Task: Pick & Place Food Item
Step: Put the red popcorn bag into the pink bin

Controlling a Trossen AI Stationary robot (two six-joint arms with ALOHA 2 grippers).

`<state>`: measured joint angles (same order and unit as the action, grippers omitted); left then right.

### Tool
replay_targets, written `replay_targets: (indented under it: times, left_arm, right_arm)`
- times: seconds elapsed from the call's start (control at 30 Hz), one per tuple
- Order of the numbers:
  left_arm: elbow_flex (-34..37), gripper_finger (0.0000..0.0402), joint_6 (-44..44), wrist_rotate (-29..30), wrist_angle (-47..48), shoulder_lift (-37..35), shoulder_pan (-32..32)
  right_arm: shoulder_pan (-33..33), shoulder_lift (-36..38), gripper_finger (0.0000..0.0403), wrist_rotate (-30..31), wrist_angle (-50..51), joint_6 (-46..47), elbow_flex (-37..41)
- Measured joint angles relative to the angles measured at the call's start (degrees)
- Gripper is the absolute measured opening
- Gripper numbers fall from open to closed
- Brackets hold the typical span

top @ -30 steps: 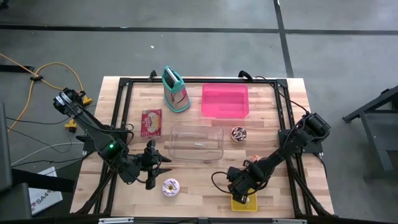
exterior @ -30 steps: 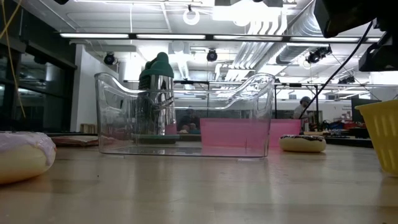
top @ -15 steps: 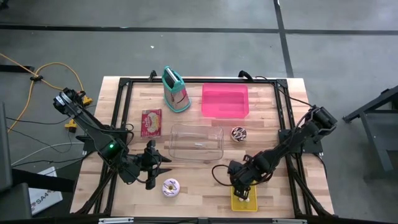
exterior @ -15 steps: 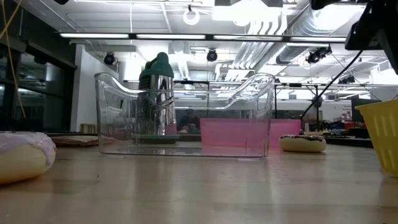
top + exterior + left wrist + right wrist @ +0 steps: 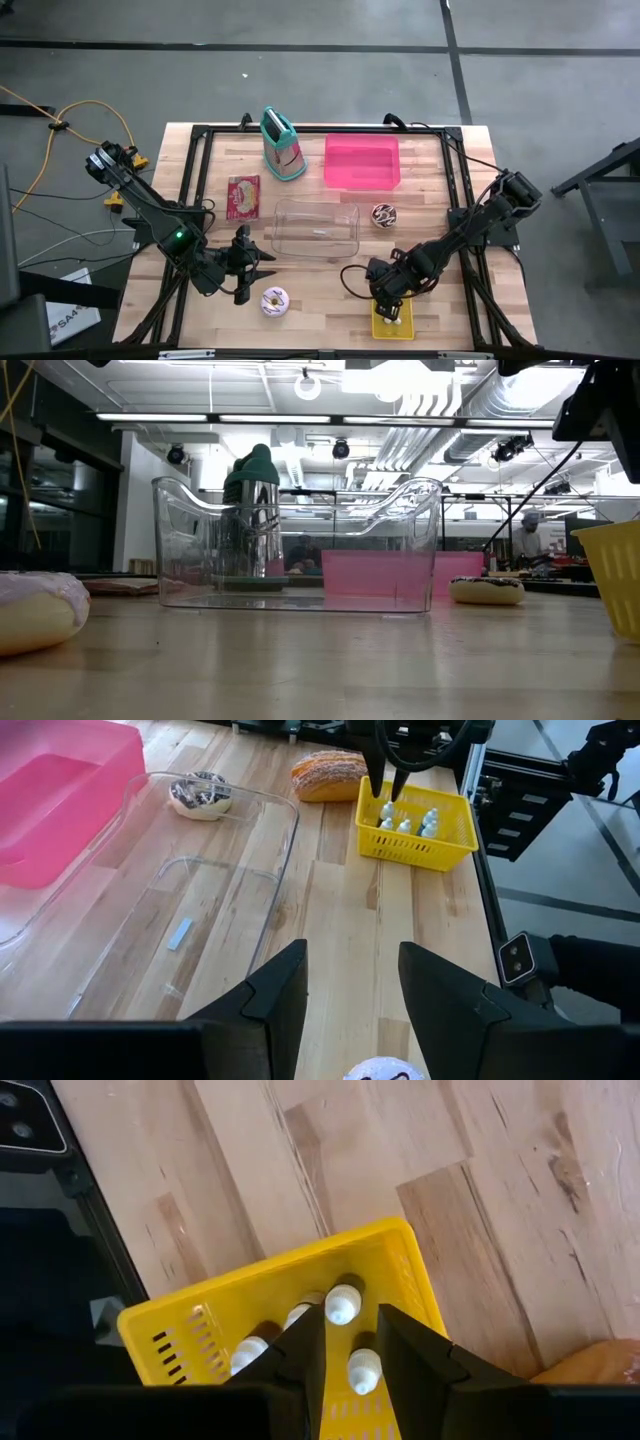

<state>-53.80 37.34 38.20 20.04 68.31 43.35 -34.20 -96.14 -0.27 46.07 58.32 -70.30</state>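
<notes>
**Right arm poised over yellow basket**

The right gripper [image 5: 391, 313] hangs over the yellow basket [image 5: 392, 326] of small white-capped bottles [image 5: 342, 1304] at the lower right of the counter [image 5: 320, 290], jaws narrow and holding nothing. The left gripper [image 5: 265, 272] waits lower left, jaws parted and empty, beside the frosted donut [image 5: 274, 301]. A chocolate donut [image 5: 384, 215] lies right of the clear bin [image 5: 316, 228].

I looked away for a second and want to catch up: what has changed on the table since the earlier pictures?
The right arm swung its elbow outward and drew its right gripper back to hover above the yellow basket, nothing gripped. The left gripper, clear bin, pink tray and both donuts stayed put.
</notes>
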Motion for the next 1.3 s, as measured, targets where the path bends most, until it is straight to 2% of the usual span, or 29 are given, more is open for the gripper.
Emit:
replay_targets:
  times: [0.73,1.13,1.3]
  left_arm:
    - [0.00,0.0152,0.00,0.00,-0.01,-0.02,0.00]
    - [0.00,0.0152,0.00,0.00,-0.01,0.00,0.00]
    - [0.00,0.0152,0.00,0.00,-0.01,-0.01,0.00]
  right_arm:
    - [1.68,0.65,0.0082,0.33,0.46,-1.68,0.09]
    - [4.72,1.05,0.0082,0.15,-3.67,-11.48,0.09]
    - [6.46,1.05,0.0082,0.31,-3.77,-12.28,0.07]
